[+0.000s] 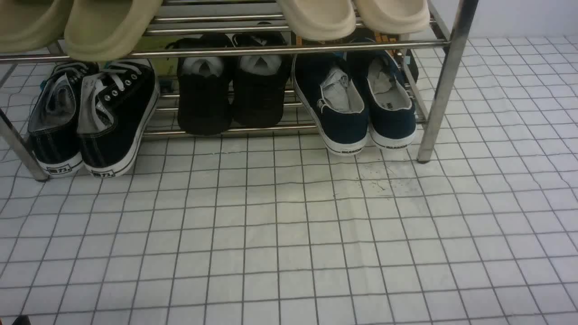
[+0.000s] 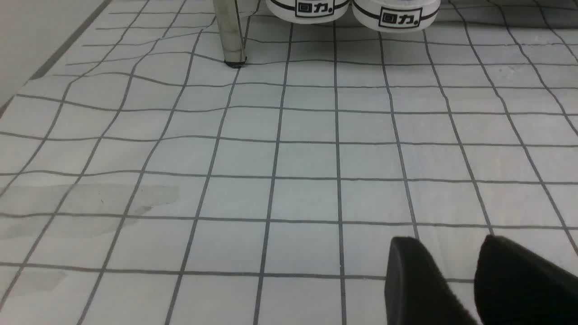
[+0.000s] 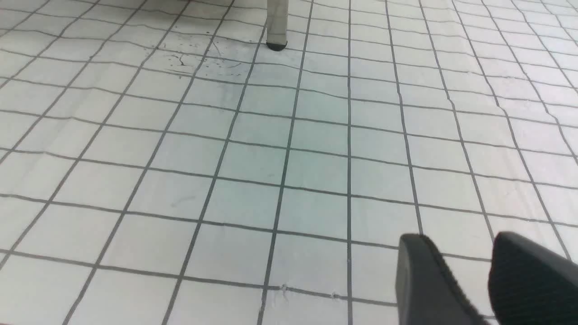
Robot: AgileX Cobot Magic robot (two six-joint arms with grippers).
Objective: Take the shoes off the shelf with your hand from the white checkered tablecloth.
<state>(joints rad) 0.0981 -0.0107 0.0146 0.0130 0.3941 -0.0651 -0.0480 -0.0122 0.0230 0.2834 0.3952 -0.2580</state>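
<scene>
The navy-blue slip-on shoes [image 1: 356,108] stand side by side at the right end of the chrome shelf's [image 1: 445,85] lower tier, heels toward me, with paper stuffed inside. The white checkered tablecloth [image 1: 289,234] spreads in front of the shelf. Only the tip of my left gripper shows in the front view, in the bottom-left corner. In the left wrist view my left gripper [image 2: 447,241] hovers over bare cloth, its two black fingertips apart and empty. In the right wrist view my right gripper [image 3: 456,239] is the same, apart and empty, short of the shelf's right leg [image 3: 277,22]. The navy shoes are out of both wrist views.
Black lace-up sneakers [image 1: 95,113] sit at the shelf's left end; their white soles [image 2: 352,9] show beside the left leg [image 2: 230,31]. All-black slip-ons [image 1: 232,90] stand in the middle. Beige slippers [image 1: 113,27] lie on the top tier. Dark scuffs [image 1: 384,180] mark the cloth.
</scene>
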